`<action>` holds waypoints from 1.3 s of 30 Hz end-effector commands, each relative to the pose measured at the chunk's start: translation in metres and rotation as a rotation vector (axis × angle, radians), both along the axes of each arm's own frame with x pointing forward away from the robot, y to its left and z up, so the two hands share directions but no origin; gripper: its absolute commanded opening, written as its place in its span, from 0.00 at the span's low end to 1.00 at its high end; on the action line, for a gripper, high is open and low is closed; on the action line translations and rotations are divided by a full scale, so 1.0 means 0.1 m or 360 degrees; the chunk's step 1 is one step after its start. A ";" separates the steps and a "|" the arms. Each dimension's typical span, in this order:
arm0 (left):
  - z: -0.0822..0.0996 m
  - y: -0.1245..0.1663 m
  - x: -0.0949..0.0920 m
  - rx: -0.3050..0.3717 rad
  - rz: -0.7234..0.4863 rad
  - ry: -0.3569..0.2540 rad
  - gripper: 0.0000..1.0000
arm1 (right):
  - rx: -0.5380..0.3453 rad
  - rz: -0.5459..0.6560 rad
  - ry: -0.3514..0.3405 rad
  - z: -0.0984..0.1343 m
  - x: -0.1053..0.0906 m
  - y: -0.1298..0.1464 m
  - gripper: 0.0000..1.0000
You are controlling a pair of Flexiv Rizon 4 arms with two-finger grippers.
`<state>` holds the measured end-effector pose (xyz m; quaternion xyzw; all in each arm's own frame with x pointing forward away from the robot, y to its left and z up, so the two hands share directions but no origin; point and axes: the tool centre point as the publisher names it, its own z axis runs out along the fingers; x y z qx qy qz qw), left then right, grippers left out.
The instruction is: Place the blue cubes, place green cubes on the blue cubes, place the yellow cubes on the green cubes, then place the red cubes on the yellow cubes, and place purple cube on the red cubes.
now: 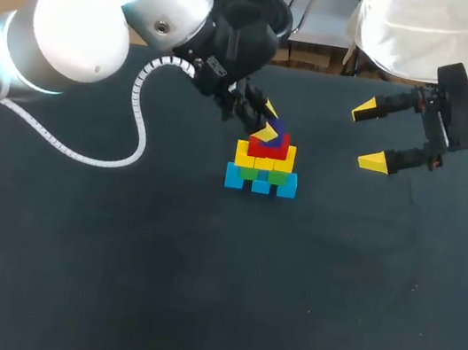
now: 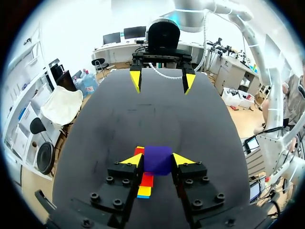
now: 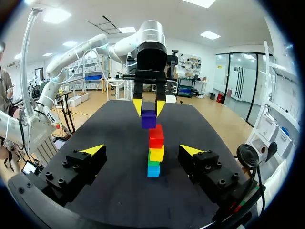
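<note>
Left gripper (image 2: pixel 157 159) is clamping the purple cube (image 3: pixel 148 119) from two sides, holding it just over the red cubes (image 3: pixel 156 137) topping the stack (image 1: pixel 260 178) — contact unclear. Right gripper (image 1: pixel 368 136) is hanging wide open — well apart.

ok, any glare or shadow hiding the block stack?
Head view: no glare on the stack, but the left pincer overlaps its top. Left wrist view: the purple block held in the pincer hides most of the stack under it. Right wrist view: stack evenly lit, nothing in front of it.
</note>
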<state>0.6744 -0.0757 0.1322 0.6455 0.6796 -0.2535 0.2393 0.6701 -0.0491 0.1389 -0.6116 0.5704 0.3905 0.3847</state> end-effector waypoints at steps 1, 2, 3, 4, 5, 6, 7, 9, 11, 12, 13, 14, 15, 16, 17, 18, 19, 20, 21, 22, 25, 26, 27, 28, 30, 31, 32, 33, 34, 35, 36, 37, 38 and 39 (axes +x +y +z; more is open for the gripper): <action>-0.02 0.00 0.02 -0.0005 0.0001 -0.0004 0.00 | 0.0002 -0.0002 -0.0003 0.00 -0.01 0.00 1.00; -0.03 0.00 0.03 -0.0007 0.0000 -0.0004 0.00 | 0.0002 -0.0002 -0.0003 0.00 -0.01 0.00 1.00; -0.03 0.00 0.03 -0.0010 0.0001 0.0000 0.00 | 0.0002 -0.0002 -0.0003 0.00 -0.01 0.00 1.00; -0.04 0.00 0.03 -0.0011 0.0002 0.0001 0.00 | 0.0002 -0.0002 -0.0003 0.00 -0.01 0.00 1.00; -0.04 0.00 0.04 -0.0012 0.0002 0.0000 0.00 | 0.0002 -0.0002 -0.0003 0.00 -0.01 0.00 1.00; -0.03 0.00 0.04 -0.0016 0.0004 0.0000 0.00 | 0.0002 -0.0002 -0.0003 0.00 -0.01 0.00 1.00; -0.03 0.00 0.04 -0.0017 0.0004 -0.0002 0.00 | 0.0002 -0.0002 -0.0003 0.00 -0.01 0.00 1.00; -0.03 0.00 0.04 -0.0018 0.0006 -0.0006 0.00 | 0.0002 -0.0002 -0.0003 0.00 -0.01 0.00 1.00; -0.03 -0.01 0.04 -0.0015 0.0007 -0.0008 0.00 | 0.0002 -0.0002 -0.0003 0.00 -0.01 0.00 1.00; -0.03 -0.01 0.04 -0.0012 0.0007 -0.0009 0.00 | 0.0002 -0.0002 -0.0003 0.00 -0.01 0.00 1.00; -0.04 -0.01 0.04 -0.0012 0.0008 -0.0008 0.00 | 0.0002 -0.0002 -0.0003 0.00 -0.01 0.00 1.00; -0.04 -0.01 0.04 -0.0011 0.0010 -0.0008 0.00 | 0.0002 -0.0002 -0.0003 0.00 -0.01 0.00 1.00; -0.04 -0.01 0.05 -0.0008 0.0013 -0.0008 0.00 | 0.0002 -0.0002 -0.0003 0.00 -0.01 0.00 1.00; -0.04 -0.01 0.05 -0.0003 0.0017 -0.0009 0.00 | 0.0002 -0.0002 -0.0003 0.00 -0.01 0.00 1.00; -0.05 0.00 0.05 0.0001 0.0022 -0.0013 0.00 | 0.0002 -0.0002 -0.0003 0.00 -0.01 0.00 1.00; -0.05 0.00 0.05 0.0002 0.0024 -0.0013 0.00 | 0.0002 -0.0002 -0.0003 0.00 -0.01 0.00 1.00; -0.05 0.01 0.05 0.0001 0.0030 -0.0011 0.00 | 0.0002 -0.0002 -0.0003 0.00 -0.01 0.00 1.00; -0.06 0.01 0.05 0.0001 0.0031 -0.0011 0.00 | 0.0002 -0.0002 -0.0003 0.00 -0.01 0.00 1.00; -0.06 0.01 0.06 0.0001 0.0035 -0.0010 0.00 | 0.0002 -0.0002 -0.0003 0.00 -0.01 0.00 1.00; -0.07 0.01 0.06 0.0001 0.0038 -0.0010 0.00 | 0.0002 -0.0002 -0.0003 0.00 -0.01 0.00 1.00; -0.07 0.01 0.05 -0.0001 0.0041 -0.0008 0.00 | 0.0002 -0.0002 -0.0003 0.00 -0.01 0.00 1.00; -0.08 0.00 0.05 -0.0001 0.0041 -0.0007 0.00 | 0.0002 -0.0002 -0.0003 0.00 -0.01 0.00 1.00; -0.08 0.00 0.05 -0.0001 0.0041 -0.0005 0.00 | 0.0002 -0.0002 -0.0003 0.00 -0.01 0.00 1.00; -0.08 0.00 0.05 0.0001 0.0041 -0.0004 0.00 | 0.0002 -0.0002 -0.0003 0.00 -0.01 0.00 1.00; -0.09 0.00 0.06 0.0001 0.0040 -0.0003 0.00 | 0.0002 -0.0002 -0.0003 0.00 -0.01 0.00 1.00; -0.09 0.00 0.06 0.0002 0.0042 -0.0003 0.00 | 0.0002 -0.0002 -0.0003 0.00 -0.01 0.00 1.00; -0.09 -0.01 0.06 0.0002 0.0043 -0.0004 0.00 | 0.0002 -0.0002 -0.0003 0.00 -0.01 0.00 1.00; -0.08 -0.01 0.07 0.0003 0.0043 -0.0007 0.00 | 0.0002 -0.0002 -0.0003 0.00 -0.01 0.00 1.00; -0.08 -0.01 0.07 0.0003 0.0045 -0.0010 0.00 | 0.0002 -0.0002 -0.0003 0.00 -0.01 0.00 1.00; -0.08 -0.01 0.08 0.0003 0.0045 -0.0012 0.00 | 0.0002 -0.0002 -0.0003 0.00 -0.01 0.00 1.00; -0.08 -0.01 0.09 0.0002 0.0045 -0.0011 0.00 | 0.0002 -0.0002 -0.0003 0.00 -0.01 0.00 1.00; -0.08 -0.01 0.09 0.0001 0.0045 -0.0011 0.00 | 0.0002 -0.0002 -0.0003 0.00 -0.01 0.00 1.00; -0.08 -0.01 0.10 0.0002 0.0044 -0.0012 0.00 | 0.0002 -0.0002 -0.0003 0.00 -0.01 0.00 1.00; -0.08 -0.01 0.10 0.0002 0.0044 -0.0013 0.00 | 0.0002 -0.0002 -0.0003 0.00 -0.01 0.00 1.00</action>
